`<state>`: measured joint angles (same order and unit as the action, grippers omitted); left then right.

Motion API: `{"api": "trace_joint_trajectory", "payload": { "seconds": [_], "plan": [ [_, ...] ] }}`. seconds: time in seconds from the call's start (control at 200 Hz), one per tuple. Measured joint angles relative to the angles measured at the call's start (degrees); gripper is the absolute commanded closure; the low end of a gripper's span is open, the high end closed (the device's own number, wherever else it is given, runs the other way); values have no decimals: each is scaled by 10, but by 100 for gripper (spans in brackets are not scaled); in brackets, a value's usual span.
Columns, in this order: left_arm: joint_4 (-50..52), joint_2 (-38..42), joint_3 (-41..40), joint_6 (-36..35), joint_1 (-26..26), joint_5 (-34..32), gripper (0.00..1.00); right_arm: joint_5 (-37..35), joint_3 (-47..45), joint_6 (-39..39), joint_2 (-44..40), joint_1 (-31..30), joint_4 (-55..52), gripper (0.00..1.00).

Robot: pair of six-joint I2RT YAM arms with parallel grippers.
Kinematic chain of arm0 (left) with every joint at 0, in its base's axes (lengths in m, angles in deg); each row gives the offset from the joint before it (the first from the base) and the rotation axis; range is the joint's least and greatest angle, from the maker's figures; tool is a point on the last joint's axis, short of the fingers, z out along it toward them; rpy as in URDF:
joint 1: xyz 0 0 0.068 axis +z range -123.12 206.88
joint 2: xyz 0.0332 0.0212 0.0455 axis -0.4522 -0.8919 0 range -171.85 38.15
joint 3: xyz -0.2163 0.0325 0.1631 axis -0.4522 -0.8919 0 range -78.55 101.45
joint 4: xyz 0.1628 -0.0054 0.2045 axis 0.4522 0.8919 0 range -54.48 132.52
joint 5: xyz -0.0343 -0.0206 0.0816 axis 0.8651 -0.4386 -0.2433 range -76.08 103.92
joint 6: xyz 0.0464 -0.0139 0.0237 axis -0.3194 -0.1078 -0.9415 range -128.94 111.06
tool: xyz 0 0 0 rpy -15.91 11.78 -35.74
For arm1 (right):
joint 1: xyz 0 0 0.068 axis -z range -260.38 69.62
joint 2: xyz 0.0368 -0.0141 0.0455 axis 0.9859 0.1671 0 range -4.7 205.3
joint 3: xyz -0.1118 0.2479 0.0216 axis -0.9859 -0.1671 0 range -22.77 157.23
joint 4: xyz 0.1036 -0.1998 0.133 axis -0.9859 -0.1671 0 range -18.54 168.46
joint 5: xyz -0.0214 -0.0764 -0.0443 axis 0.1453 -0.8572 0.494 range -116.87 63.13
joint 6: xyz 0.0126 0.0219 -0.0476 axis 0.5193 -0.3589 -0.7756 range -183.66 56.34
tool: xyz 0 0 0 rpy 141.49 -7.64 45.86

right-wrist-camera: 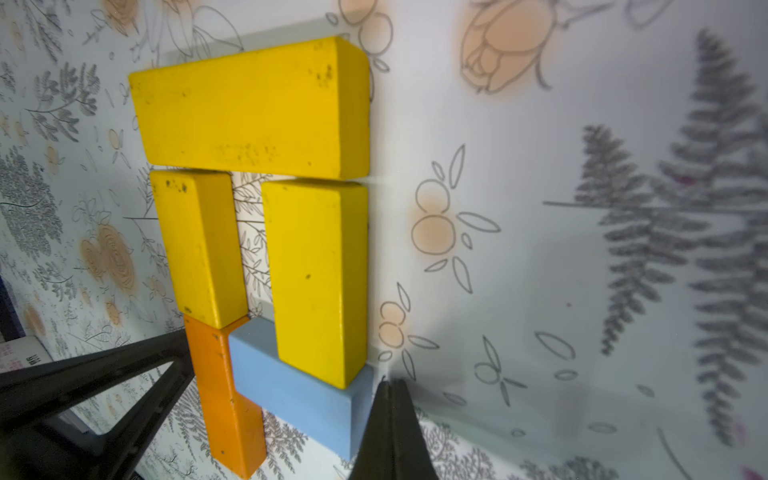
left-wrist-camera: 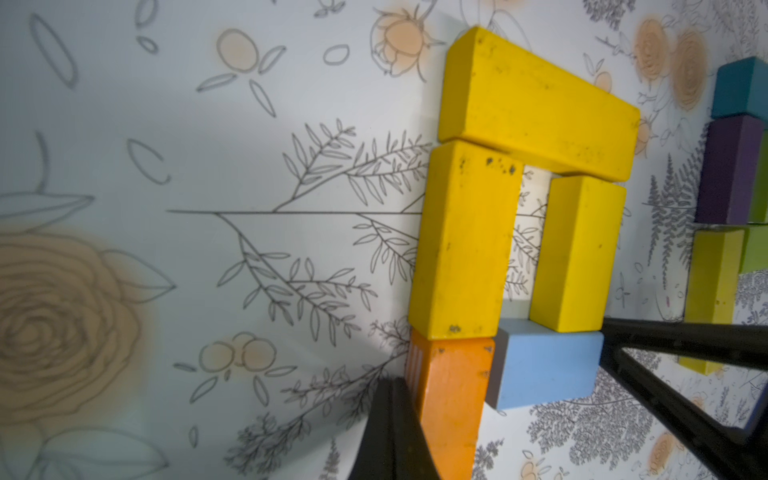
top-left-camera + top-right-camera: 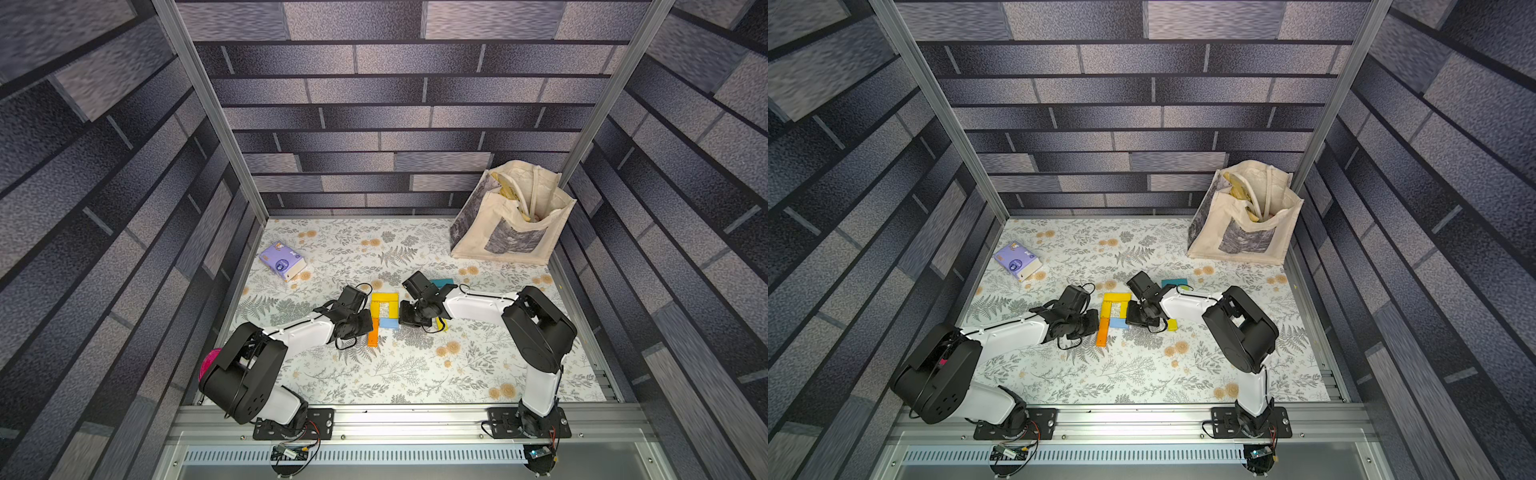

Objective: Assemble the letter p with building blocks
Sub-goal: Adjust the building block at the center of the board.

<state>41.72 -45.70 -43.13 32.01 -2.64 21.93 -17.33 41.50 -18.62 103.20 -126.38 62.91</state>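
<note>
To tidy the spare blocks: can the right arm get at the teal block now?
Probably yes: the teal block lies just beyond its wrist, nothing on it; the right gripper, shut beside the light blue block, must withdraw first.

We see five building blocks lying flat, joined into a letter p. A long yellow block forms the far crossbar. Against it sit two shorter yellow pieces, the left yellow upright and the right yellow upright, with a narrow gap between them. A light blue block closes the loop at their near ends and touches an orange block, which continues the left upright as the stem. Apart, to the right, we find a teal block, a purple block and a yellow-green block.
</note>
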Motion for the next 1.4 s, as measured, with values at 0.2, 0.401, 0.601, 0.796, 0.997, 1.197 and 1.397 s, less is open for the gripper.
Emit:
{"api": "trace_joint_trajectory", "payload": {
  "seconds": [0.2,0.401,0.601,0.796,0.997,1.197,1.397],
  "plan": [
    [0,0,0,0,0,0,100,7,0,2,2,0,9,100],
    [0,0,0,0,0,0,100,13,0,6,5,0,14,100],
    [0,0,0,0,0,1,100,15,0,8,7,0,21,100],
    [0,0,0,0,4,6,98,15,0,10,7,0,21,100],
    [45,42,-1,-6,15,-17,82,-16,1,-10,-23,0,-12,92],
    [84,206,7,-59,37,-93,13,-158,44,-103,-148,0,-88,4],
    [88,257,60,-147,106,-178,0,-365,62,-227,-249,28,-99,0]
  ]
}}
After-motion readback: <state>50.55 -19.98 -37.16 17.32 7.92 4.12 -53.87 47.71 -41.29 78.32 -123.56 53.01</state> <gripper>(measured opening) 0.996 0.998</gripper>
